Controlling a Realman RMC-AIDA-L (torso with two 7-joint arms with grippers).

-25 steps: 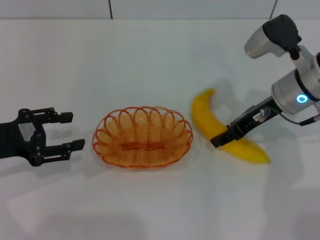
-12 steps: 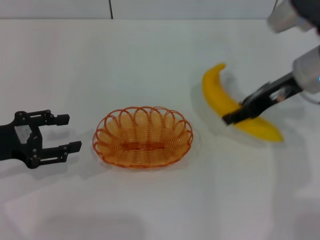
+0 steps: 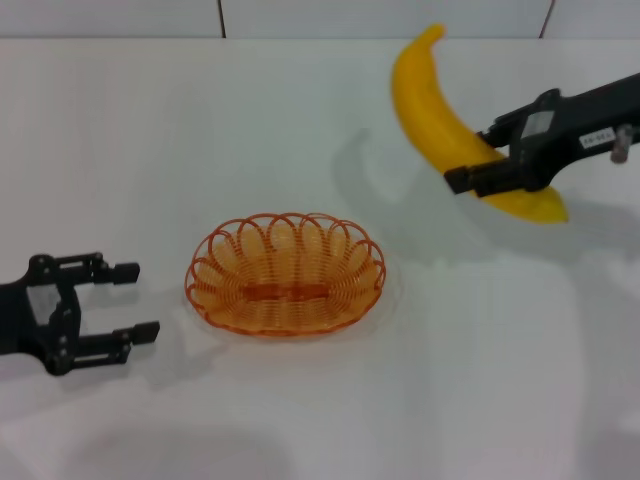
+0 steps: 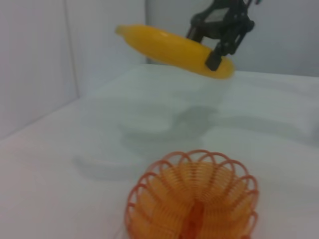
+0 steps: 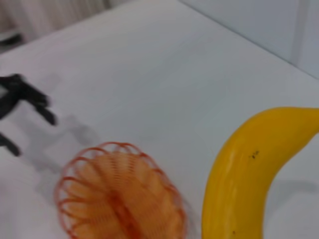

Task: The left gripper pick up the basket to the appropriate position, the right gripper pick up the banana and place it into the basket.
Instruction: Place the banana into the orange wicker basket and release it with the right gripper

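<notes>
The orange wire basket (image 3: pixel 285 272) sits on the white table at the middle; it also shows in the left wrist view (image 4: pixel 195 201) and the right wrist view (image 5: pixel 119 199). My right gripper (image 3: pixel 478 172) is shut on the yellow banana (image 3: pixel 440 115) and holds it high in the air, up and to the right of the basket. The banana also shows in the left wrist view (image 4: pixel 172 47) and the right wrist view (image 5: pixel 246 174). My left gripper (image 3: pixel 122 302) is open and empty, low over the table to the left of the basket, apart from it.
The white table (image 3: pixel 300 120) runs back to a pale wall. The banana's shadow (image 3: pixel 400 215) falls on the table behind and to the right of the basket.
My right gripper has lifted the banana off the table, up and away from it. My left gripper has drawn back to the left and toward the front, away from the basket.
</notes>
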